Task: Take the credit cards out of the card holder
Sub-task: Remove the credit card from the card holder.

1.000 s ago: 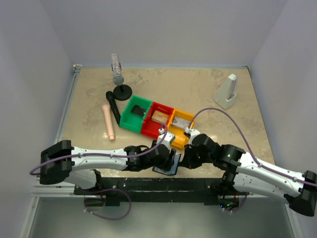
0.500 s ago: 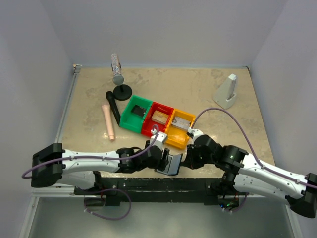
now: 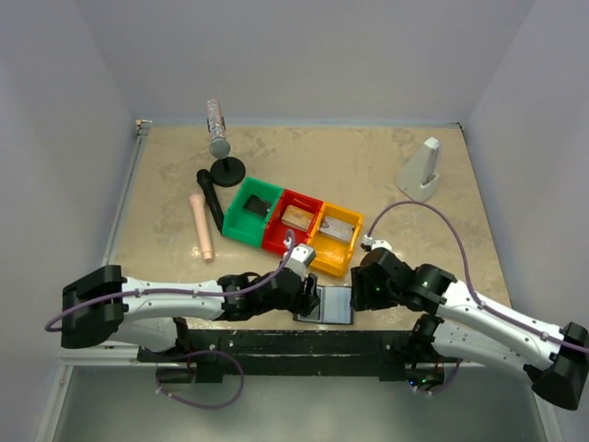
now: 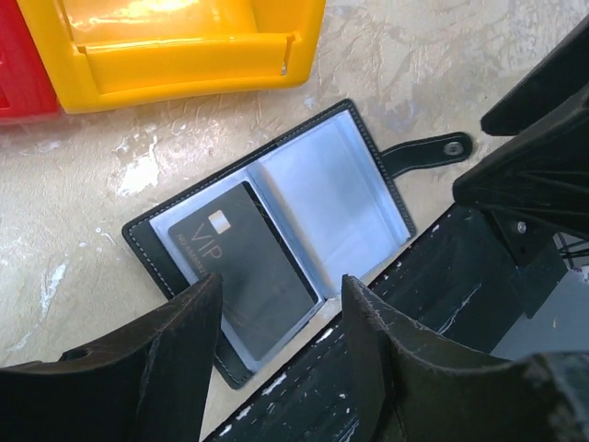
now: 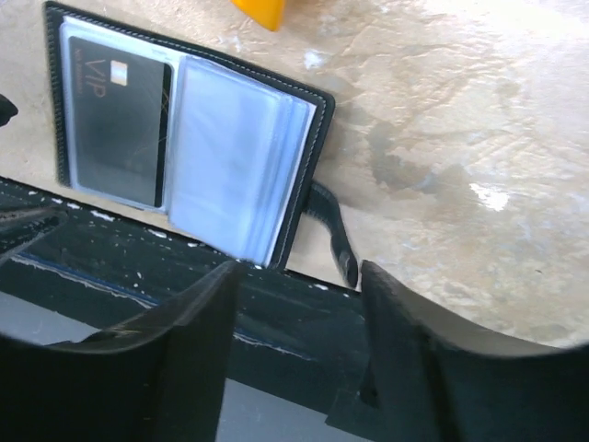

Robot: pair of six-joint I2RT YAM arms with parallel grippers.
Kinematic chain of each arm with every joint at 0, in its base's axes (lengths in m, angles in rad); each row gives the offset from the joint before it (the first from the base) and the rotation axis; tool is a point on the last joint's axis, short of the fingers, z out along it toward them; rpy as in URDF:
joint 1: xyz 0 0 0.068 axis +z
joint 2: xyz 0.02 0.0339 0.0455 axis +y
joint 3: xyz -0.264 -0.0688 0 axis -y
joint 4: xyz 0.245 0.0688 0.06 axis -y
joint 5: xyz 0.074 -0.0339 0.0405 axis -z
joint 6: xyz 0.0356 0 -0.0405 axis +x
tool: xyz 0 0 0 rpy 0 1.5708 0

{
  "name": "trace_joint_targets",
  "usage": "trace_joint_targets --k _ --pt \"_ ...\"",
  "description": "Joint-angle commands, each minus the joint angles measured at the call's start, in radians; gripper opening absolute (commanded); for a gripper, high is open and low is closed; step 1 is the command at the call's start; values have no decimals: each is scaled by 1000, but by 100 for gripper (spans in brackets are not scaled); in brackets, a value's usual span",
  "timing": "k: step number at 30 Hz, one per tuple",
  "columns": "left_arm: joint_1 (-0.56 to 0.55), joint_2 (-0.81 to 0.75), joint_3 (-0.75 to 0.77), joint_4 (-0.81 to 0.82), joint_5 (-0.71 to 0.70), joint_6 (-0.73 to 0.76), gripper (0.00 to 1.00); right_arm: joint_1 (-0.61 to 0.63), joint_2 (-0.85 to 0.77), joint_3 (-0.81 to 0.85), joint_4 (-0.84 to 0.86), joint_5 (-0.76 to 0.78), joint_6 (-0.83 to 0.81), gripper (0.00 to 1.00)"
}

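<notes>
The flat black bifold card holder (image 4: 276, 241) is lying open on the beige marbled tabletop (image 4: 396, 55), near the yellow plastic bin (image 4: 184, 55), with a black VIP card (image 4: 244, 272) sitting in one sleeve. The left tool (image 4: 283, 295) and right tool (image 5: 299, 272) are hovering above it, both standing open and gripping nothing.

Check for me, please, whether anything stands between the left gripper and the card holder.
Nothing visible does. The card holder lies open on the table, right under the open left gripper. The black card in it looks tucked under a clear sleeve, though.
</notes>
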Motion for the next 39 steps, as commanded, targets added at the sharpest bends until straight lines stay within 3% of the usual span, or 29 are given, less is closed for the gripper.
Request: trace_joint_targets --k 1,4,8,11,13,19,28,35,39 --pt "10 -9 -13 65 15 17 58 -3 -108 99 -119 106 26 62" --pt "13 -26 -36 68 12 2 56 11 -177 133 -72 64 -29 61" --pt "30 -41 -76 100 27 -35 50 16 -190 46 258 -172 -59 41" --pt "41 -49 -108 143 58 -44 43 16 -62 15 377 -231 -22 19" --pt "42 -43 -101 136 61 -40 39 16 8 -16 458 -263 -5 14" --pt "49 0 -96 136 64 -40 33 16 160 -100 675 -309 52 15" --pt "50 -95 -143 214 65 -24 30 13 249 -172 756 -268 99 20" --pt "50 46 -93 211 108 -56 17 11 270 -249 842 -249 144 38" --pt "50 95 -94 188 89 -79 11 11 287 -275 891 -248 158 41"
